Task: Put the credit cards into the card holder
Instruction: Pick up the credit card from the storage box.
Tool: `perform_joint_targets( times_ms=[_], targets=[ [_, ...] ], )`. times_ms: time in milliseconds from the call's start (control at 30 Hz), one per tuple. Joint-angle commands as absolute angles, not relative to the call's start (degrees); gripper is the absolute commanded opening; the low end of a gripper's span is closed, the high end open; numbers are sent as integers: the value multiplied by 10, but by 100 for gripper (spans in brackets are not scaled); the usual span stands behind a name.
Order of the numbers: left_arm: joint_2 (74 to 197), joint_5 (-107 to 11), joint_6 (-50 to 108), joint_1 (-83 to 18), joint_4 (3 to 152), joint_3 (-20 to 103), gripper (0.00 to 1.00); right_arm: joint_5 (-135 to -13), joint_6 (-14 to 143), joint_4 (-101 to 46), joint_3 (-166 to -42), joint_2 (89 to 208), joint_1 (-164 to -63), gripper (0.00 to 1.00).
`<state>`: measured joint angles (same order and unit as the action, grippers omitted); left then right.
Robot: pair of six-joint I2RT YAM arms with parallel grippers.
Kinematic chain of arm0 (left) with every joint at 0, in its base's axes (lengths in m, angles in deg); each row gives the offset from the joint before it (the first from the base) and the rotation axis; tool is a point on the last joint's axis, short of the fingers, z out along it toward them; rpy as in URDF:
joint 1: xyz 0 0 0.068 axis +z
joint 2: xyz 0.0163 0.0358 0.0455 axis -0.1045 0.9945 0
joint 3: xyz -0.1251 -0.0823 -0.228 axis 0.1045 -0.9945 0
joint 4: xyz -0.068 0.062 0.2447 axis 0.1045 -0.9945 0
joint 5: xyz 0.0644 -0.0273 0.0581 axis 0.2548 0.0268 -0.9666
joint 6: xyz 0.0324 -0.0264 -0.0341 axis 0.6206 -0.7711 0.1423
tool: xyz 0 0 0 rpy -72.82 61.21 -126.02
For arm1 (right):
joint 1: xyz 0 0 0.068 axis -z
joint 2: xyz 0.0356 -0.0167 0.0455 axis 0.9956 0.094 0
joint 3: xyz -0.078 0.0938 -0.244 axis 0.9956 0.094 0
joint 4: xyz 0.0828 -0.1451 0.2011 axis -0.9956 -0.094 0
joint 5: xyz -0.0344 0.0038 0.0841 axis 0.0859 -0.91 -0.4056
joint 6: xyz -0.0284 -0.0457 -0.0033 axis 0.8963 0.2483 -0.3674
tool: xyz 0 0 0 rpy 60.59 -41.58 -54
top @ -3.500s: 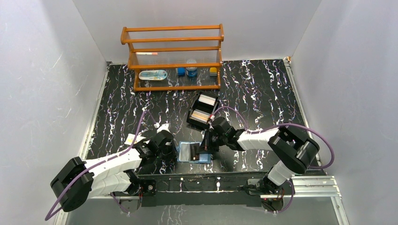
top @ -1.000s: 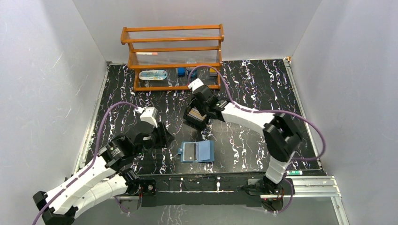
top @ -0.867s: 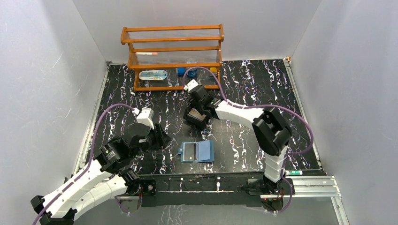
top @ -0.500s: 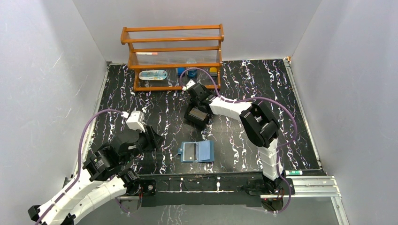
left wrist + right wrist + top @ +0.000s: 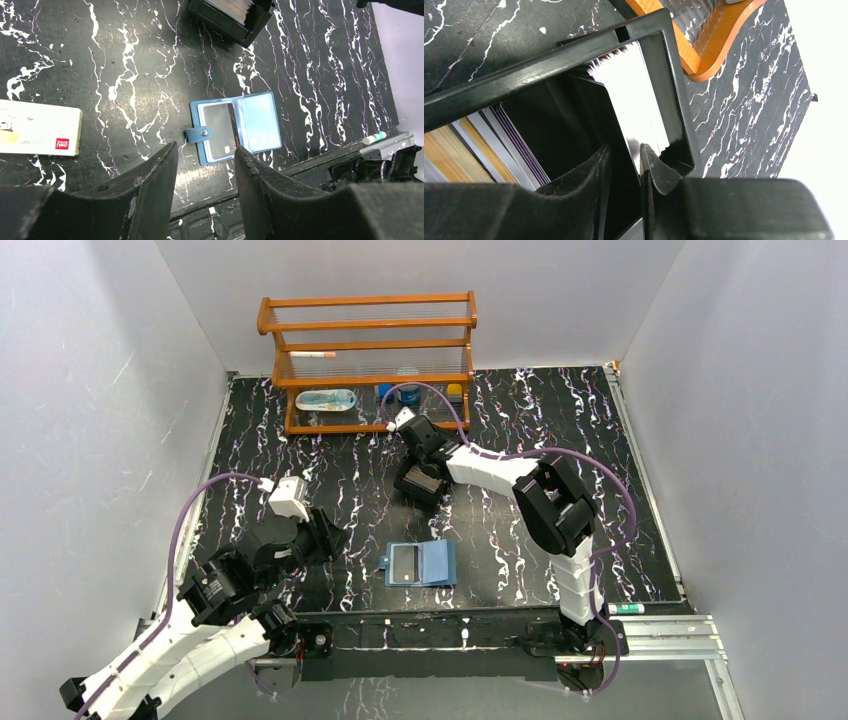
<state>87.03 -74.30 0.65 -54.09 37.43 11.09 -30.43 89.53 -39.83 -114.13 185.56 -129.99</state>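
The card holder is a blue wallet lying open near the front edge, with a dark card in its left slot; it also shows in the left wrist view. The credit cards stand in stacks in a black box: white ones and tan ones. My right gripper is down inside the box. Its jaws stand a narrow gap apart at the front of the white stack. My left gripper is open and empty, above the table left of the wallet.
A wooden rack with small items stands at the back, just behind the box. A cream packet with a red mark lies left of the wallet. A marker lies by the front rail at the right.
Both grippers have left the wallet. My left arm drew back to the left and up. My right gripper moved to the black box and sank into its far compartment.
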Motion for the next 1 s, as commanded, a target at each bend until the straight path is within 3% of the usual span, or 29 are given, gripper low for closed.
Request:
perform_joint_targets(
  times_ms=[0, 267, 400, 667, 967],
  targets=[
    [879, -752, 10, -542, 372, 106, 45, -299, 881, -387, -1151, 1807, -1296, 32],
    [894, -739, 6, -542, 373, 110, 44, -337, 839, -452, -1171, 1780, -1297, 19],
    [913, -723, -7, -542, 377, 114, 44, -367, 821, -475, -1171, 1756, -1297, 3],
    [963, -633, -81, -542, 425, 120, 43, -460, 723, -539, -1171, 1683, -1298, 0],
    [964, -565, -169, -542, 537, 115, 43, -703, 533, -399, -983, 1462, -1298, 0]
  ],
)
